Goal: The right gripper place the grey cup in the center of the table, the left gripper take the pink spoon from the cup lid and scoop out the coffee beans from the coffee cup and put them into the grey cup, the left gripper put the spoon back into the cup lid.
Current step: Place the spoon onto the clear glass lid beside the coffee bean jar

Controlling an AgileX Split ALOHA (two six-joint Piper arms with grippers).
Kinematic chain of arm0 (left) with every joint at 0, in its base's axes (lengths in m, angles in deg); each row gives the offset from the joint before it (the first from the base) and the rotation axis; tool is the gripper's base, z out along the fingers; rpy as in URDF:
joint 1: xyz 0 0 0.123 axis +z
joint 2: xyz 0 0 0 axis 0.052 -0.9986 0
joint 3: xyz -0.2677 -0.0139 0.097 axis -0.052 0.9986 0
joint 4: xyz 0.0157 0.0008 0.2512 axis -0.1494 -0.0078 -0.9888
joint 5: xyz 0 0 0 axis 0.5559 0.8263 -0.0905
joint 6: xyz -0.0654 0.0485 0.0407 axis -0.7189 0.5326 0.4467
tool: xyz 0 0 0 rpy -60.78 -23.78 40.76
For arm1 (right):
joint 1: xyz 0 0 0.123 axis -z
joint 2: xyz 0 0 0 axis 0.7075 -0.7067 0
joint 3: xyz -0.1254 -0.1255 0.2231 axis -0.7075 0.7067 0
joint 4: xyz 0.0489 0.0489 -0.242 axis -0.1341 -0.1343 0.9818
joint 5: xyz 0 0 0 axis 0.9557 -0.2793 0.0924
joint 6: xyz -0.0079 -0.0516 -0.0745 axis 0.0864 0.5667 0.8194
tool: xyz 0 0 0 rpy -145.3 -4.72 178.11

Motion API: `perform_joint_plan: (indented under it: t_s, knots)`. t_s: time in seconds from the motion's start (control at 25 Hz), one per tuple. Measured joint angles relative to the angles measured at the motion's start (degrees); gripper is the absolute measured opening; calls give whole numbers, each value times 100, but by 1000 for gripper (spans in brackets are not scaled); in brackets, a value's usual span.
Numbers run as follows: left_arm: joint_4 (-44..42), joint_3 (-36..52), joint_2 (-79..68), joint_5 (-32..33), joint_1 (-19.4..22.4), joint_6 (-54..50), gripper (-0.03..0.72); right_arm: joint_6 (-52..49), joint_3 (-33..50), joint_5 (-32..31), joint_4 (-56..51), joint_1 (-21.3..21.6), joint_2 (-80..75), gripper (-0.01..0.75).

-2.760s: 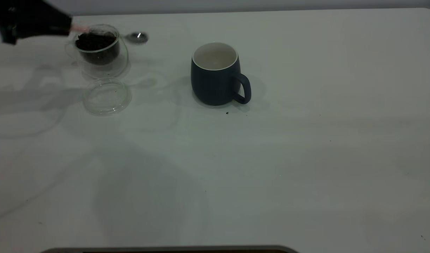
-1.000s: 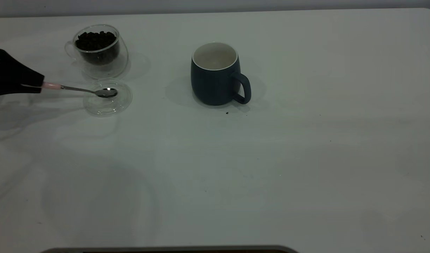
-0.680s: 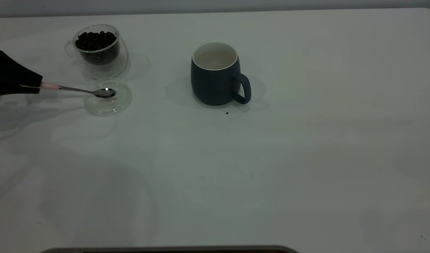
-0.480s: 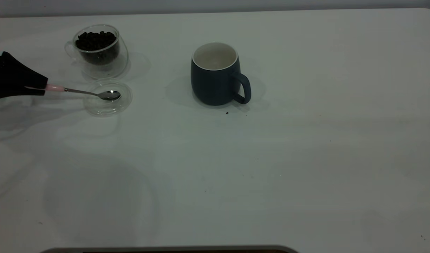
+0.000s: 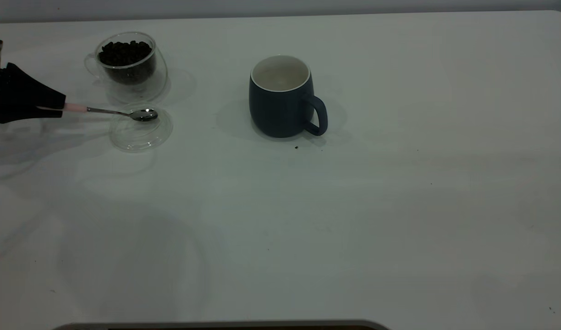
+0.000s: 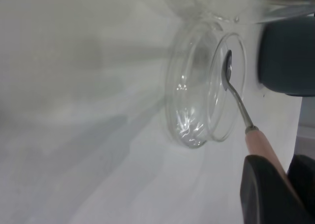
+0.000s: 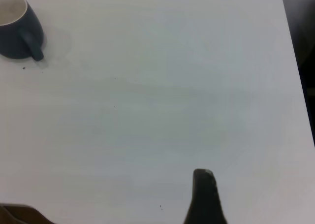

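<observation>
My left gripper (image 5: 63,110), at the table's far left, is shut on the pink spoon's handle (image 5: 76,108). The spoon's shiny bowl (image 5: 144,114) looks empty and hovers over the far edge of the clear cup lid (image 5: 140,133). The coffee cup (image 5: 127,64) holding coffee beans (image 5: 124,51) stands just behind the lid. The grey cup (image 5: 283,98) stands near the table's middle, handle towards the right. In the left wrist view the gripper (image 6: 280,167) holds the spoon (image 6: 236,98) over the lid (image 6: 197,86). The right gripper (image 7: 204,194) is out of the exterior view, far from the grey cup (image 7: 17,29).
The white table (image 5: 354,220) has a few dark specks (image 5: 296,147) in front of the grey cup. The table's right edge (image 7: 293,61) shows in the right wrist view.
My left gripper left the coffee cup and brought the spoon down over the lid. In the last half second it shifted slightly towards the coffee cup, the spoon bowl moving to the lid's far edge.
</observation>
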Motion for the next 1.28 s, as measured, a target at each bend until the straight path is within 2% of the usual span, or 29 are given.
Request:
perform_joint_plan:
  t_s: [0.32, 0.8, 1.28]
  knots:
    - [36, 0, -11, -274, -287, 0, 124, 0, 0, 0, 0, 0, 0, 591]
    - [70, 0, -31, -401, -300, 0, 148, 0, 0, 0, 0, 0, 0, 591]
    - [-44, 0, -31, -764, -300, 116, 452, 0, 0, 0, 0, 0, 0, 591]
